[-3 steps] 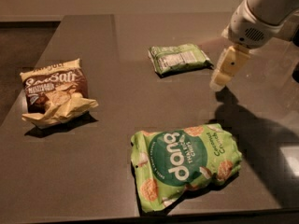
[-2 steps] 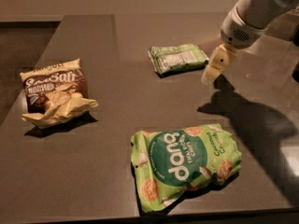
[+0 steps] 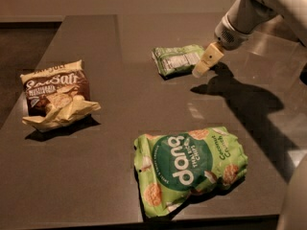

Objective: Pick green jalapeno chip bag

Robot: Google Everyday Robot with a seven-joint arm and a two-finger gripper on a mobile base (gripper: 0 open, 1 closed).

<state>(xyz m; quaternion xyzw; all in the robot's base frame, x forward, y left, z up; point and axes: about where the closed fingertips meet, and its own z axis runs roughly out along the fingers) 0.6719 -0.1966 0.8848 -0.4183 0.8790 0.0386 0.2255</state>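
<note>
The green jalapeno chip bag (image 3: 176, 59) lies flat at the back middle of the dark table, its white nutrition-label panel facing up. It is the smallest bag. My gripper (image 3: 202, 67) comes in from the upper right on a white arm. Its cream fingertip sits just at the bag's right edge, well above the table.
A larger green "dang" bag (image 3: 189, 169) lies at the front middle. A brown-and-cream bag (image 3: 56, 95) lies at the left. The dark table (image 3: 120, 119) ends at a front edge near the bottom and a left edge by the brown bag.
My gripper has moved left and a little down toward the small green bag, from well right of it to its right edge. The bags have not moved.
</note>
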